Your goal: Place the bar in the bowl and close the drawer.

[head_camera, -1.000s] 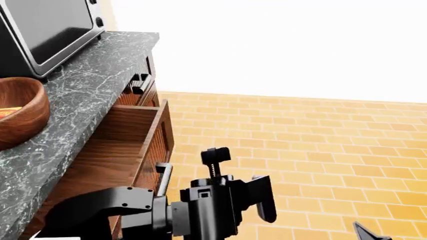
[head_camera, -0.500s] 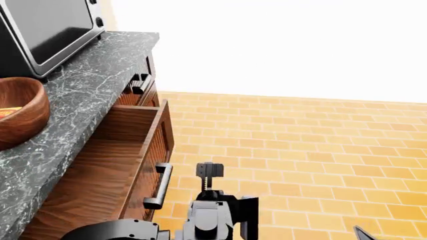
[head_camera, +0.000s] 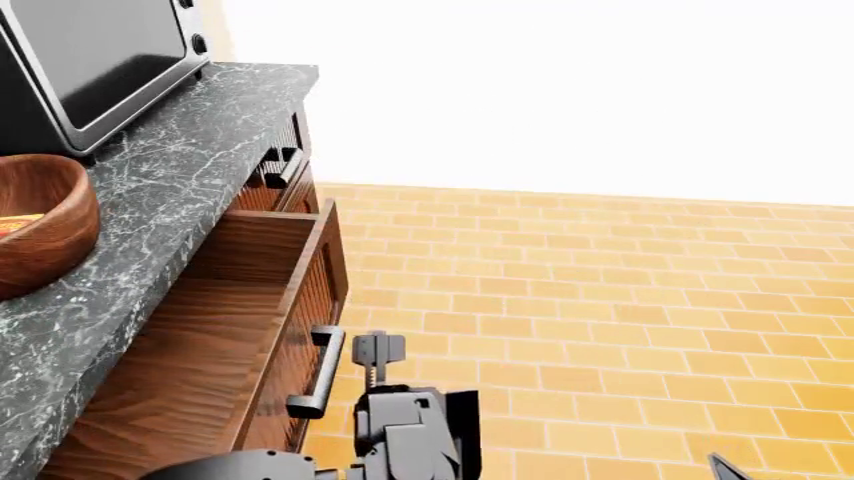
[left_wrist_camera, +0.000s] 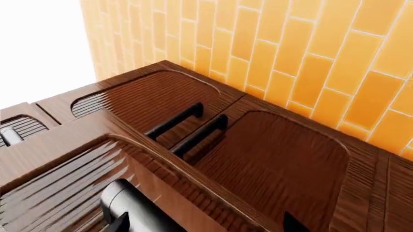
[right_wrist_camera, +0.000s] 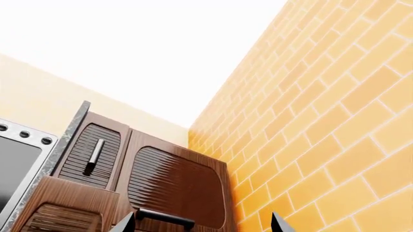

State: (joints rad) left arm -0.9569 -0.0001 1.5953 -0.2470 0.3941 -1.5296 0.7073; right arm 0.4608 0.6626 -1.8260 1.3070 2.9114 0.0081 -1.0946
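Note:
The wooden bowl stands on the marble counter at the far left. A yellow-orange sliver of the bar shows inside it, mostly hidden by the rim. Below the counter the drawer stands pulled out, and its silver handle faces the floor side. My left arm is low, just right of that handle. In the left wrist view my left gripper is open, with the drawer handle close beside one fingertip. My right gripper is open and holds nothing. Only its tip shows in the head view.
A black toaster oven sits at the back of the marble counter. Cabinet doors with black handles lie under the drawer. A second closed drawer is further back. Orange tiled floor spreads to the right.
My left arm has dropped lower in the head view and shifted left, ending next to the drawer handle. The drawer, bowl and right arm have not moved.

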